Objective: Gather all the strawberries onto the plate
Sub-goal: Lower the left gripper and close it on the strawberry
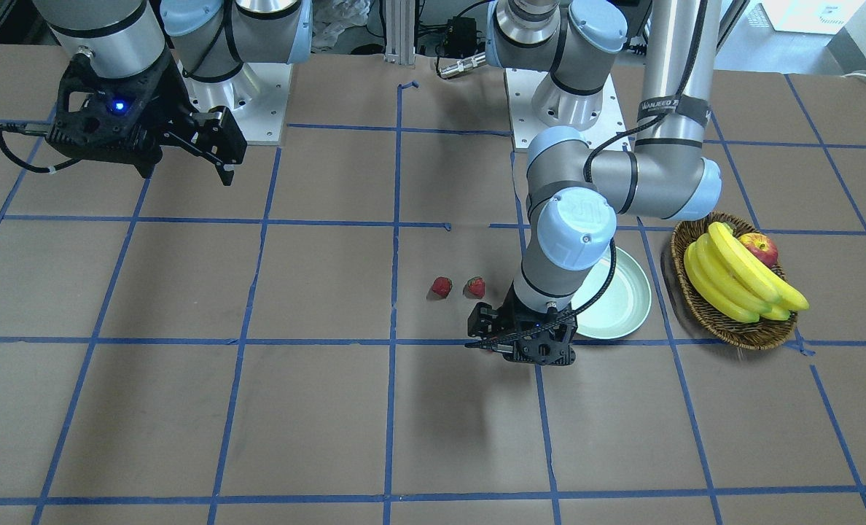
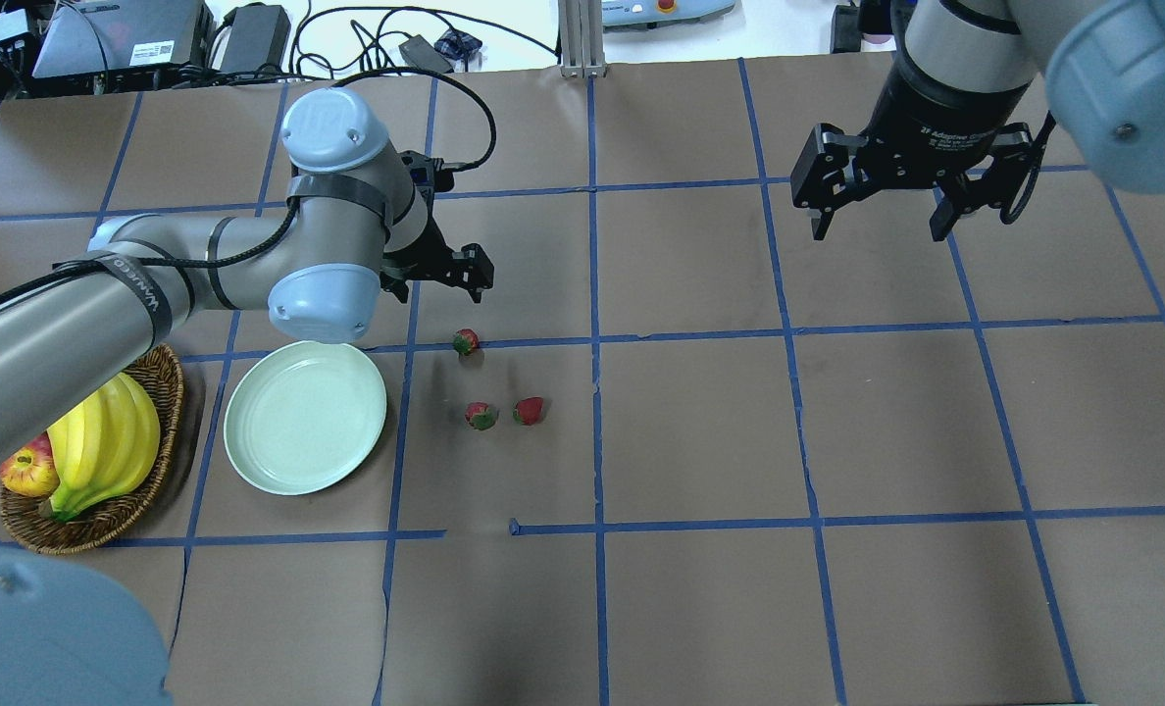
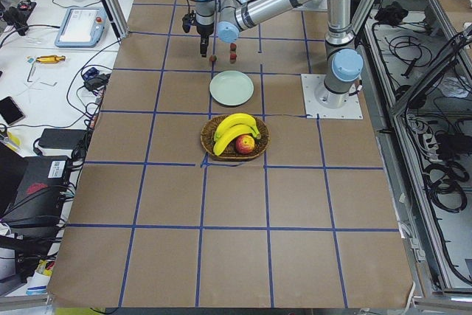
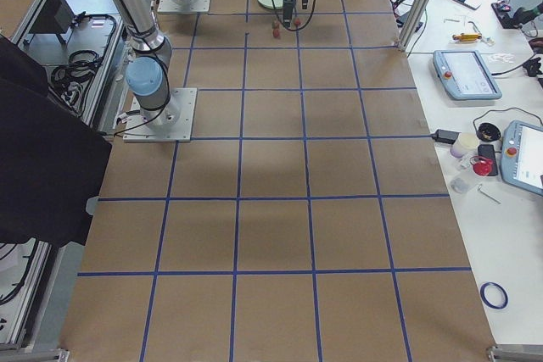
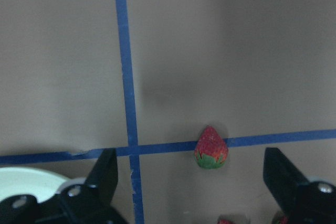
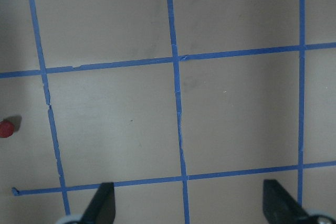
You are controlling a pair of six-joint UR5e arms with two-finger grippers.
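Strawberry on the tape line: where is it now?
Overhead view, left half: the strawberry sits on a blue tape line, just right of the plate and close to the open left gripper.

A brown paper-covered tabletop (image 2: 700,431) is marked into squares by strips of blue tape (image 2: 597,431). Near one end sits an oval wicker basket (image 2: 92,529) holding a bunch of yellow bananas (image 2: 102,441), with a red-and-yellow apple (image 2: 25,471) tucked against them at the basket's edge. Black cables (image 2: 367,44) and small electronics lie along the far side on a white bench. On that bench the right-side view shows two grey touchscreen pendants (image 4: 465,74), side by side, and a blue ring of tape (image 4: 494,295) lying apart from them. A dark cloth (image 4: 42,158) hangs at the other side.
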